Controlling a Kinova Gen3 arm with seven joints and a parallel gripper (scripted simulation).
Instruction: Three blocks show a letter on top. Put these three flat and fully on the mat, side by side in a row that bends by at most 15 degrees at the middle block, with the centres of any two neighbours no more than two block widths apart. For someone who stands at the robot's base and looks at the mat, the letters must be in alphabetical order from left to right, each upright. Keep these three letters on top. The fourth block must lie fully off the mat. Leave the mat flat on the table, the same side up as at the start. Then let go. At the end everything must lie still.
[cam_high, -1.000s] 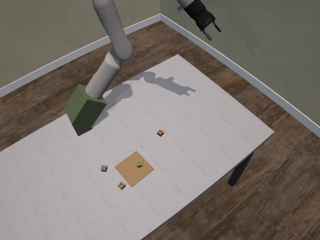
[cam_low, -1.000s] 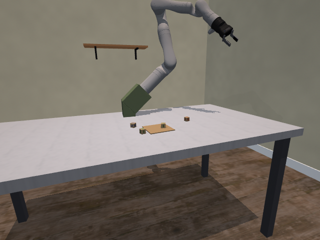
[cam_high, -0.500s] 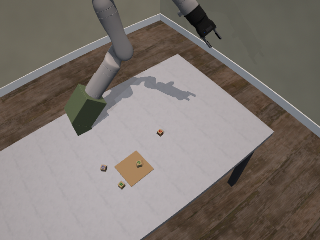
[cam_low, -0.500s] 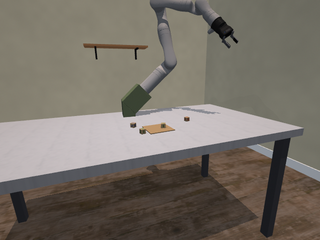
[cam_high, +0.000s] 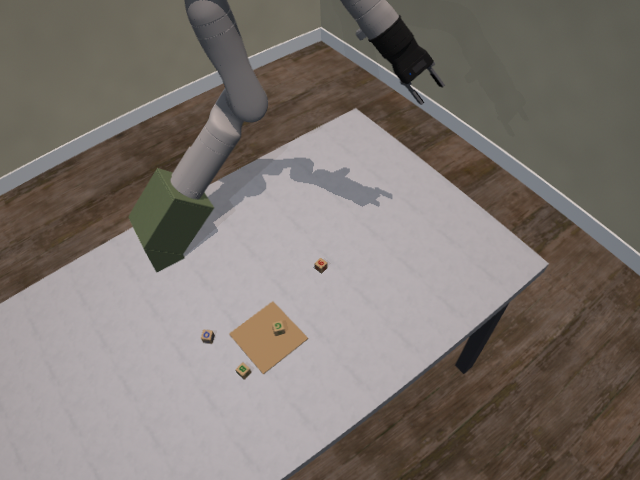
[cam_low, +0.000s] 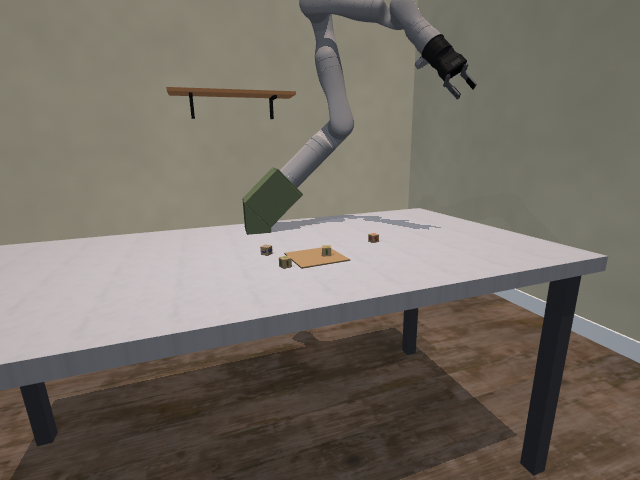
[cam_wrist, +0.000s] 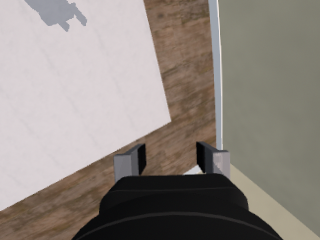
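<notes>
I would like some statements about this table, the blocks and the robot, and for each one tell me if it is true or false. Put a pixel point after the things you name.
1. One block with a green mark on top (cam_high: 278, 327) (cam_low: 326, 250) is on the orange-brown mat (cam_high: 258, 341) (cam_low: 310, 259). True.
2. The block with the red mark on top (cam_high: 321, 265) (cam_low: 373, 237) lies on the mat. False: it lies on the table, off the mat.
3. The jaws (cam_high: 428, 93) (cam_low: 465, 89) are open, with nothing between them. True.
4. All four blocks are lined up in one row. False: they lie spread out, one on the mat and three off it.
5. The block with the blue mark on top (cam_high: 207, 335) (cam_low: 266, 250) is off the mat. True.

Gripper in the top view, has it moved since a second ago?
Yes, the gripper moved down the picture, fingertips now nearer level with the table's topmost corner.
</notes>
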